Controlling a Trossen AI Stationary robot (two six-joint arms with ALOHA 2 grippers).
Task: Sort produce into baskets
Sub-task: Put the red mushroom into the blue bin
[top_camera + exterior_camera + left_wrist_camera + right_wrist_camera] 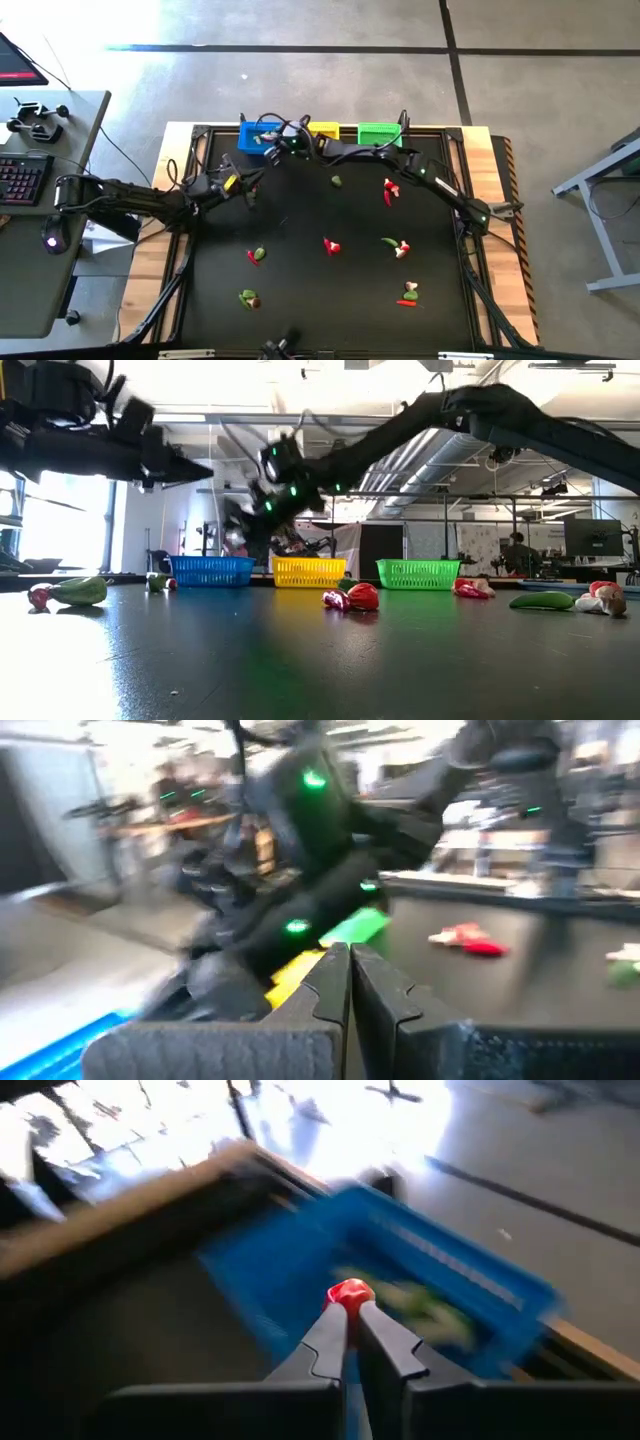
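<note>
Right pincer (347,1320) clamped on small red toy fruit (349,1292) above blue square mesh basket (420,1270), tabletop's eleven o'clock; left pincer (350,965) closed, empty.

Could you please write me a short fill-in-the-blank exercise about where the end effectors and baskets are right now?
1. The right end effector pinches a small ____ produce piece at its fingertips.
2. That end effector hovers over the ____ basket.
3. In the row at the table's far edge, the yellow basket sits between the blue one and the ____ basket.
4. The left end effector is ____, holding nothing.

Missing words: red; blue; green; shut
</note>
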